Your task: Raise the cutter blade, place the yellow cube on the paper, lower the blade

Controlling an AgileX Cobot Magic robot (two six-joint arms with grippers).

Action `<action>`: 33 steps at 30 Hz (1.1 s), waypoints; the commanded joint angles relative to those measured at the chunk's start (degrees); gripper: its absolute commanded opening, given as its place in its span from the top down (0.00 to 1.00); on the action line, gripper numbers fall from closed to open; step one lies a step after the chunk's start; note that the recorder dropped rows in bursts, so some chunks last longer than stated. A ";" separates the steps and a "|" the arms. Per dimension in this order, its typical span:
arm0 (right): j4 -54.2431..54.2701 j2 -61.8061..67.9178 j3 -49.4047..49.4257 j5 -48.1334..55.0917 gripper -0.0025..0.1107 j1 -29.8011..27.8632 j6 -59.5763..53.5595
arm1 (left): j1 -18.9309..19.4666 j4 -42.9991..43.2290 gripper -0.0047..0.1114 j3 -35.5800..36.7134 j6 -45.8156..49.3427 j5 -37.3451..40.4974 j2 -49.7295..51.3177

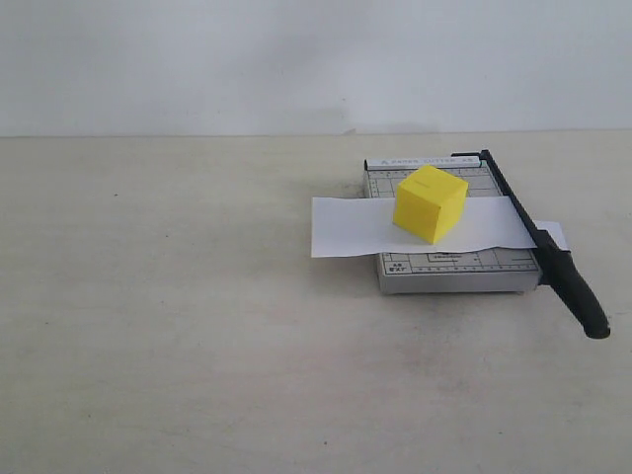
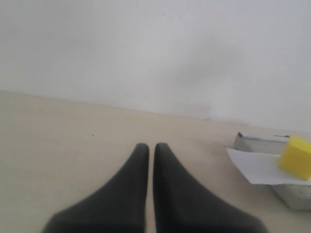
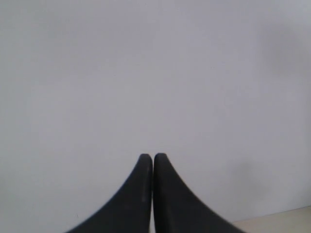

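Note:
The yellow cube [image 1: 431, 203] rests on the white paper [image 1: 346, 228], which lies across the grey gridded cutter base [image 1: 449, 270]. The black cutter blade [image 1: 538, 242] lies flat along the base's right edge, over the paper, with its thick handle [image 1: 581, 294] sticking out toward the front. Neither gripper shows in the exterior view. In the left wrist view my left gripper [image 2: 151, 145] is shut and empty above the tabletop, with the cube [image 2: 295, 158], paper [image 2: 255, 167] and base [image 2: 293, 196] off to one side. My right gripper [image 3: 153, 156] is shut and empty, facing the bare wall.
A beige tabletop [image 1: 178, 326] stretches to the left and front of the cutter. A plain white wall [image 1: 296, 59] closes the back. A corner of the tabletop [image 3: 286, 221] shows in the right wrist view.

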 commanded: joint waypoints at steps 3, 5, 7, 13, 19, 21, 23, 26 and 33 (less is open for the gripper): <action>-0.10 -0.21 0.26 -0.07 0.97 -0.44 -0.53 | 0.19 3.86 0.92 0.23 18.05 0.20 -0.12; -0.10 -0.21 0.26 -0.07 0.97 -0.44 -0.53 | 0.19 3.85 0.92 0.23 17.99 0.73 -0.12; -0.10 -0.21 0.26 -0.07 0.97 -0.44 -0.53 | 0.19 3.85 0.92 0.23 17.99 1.86 -0.12; -0.10 -0.21 0.26 -0.07 0.97 -0.44 -0.53 | 0.19 1.64 0.92 0.23 16.75 3.17 -0.12; -0.10 -0.21 0.26 -0.07 0.97 -0.44 -0.53 | 0.19 -1.38 0.92 0.23 15.26 2.52 -0.12; -0.10 -0.21 0.26 -0.07 0.97 -0.44 -0.53 | 0.19 -1.38 0.92 0.23 15.26 2.52 -0.12; -0.10 -0.21 0.26 -0.07 0.97 -0.44 -0.53 | 0.19 -1.38 0.92 0.23 15.41 2.54 -0.12; -0.10 -0.21 0.26 -0.07 0.97 -0.44 -0.53 | 0.19 -1.38 0.92 0.23 15.41 2.54 -0.12; -0.10 -0.21 0.26 0.06 0.97 -0.44 -0.53 | 0.19 -1.38 0.92 0.23 15.41 2.54 -0.12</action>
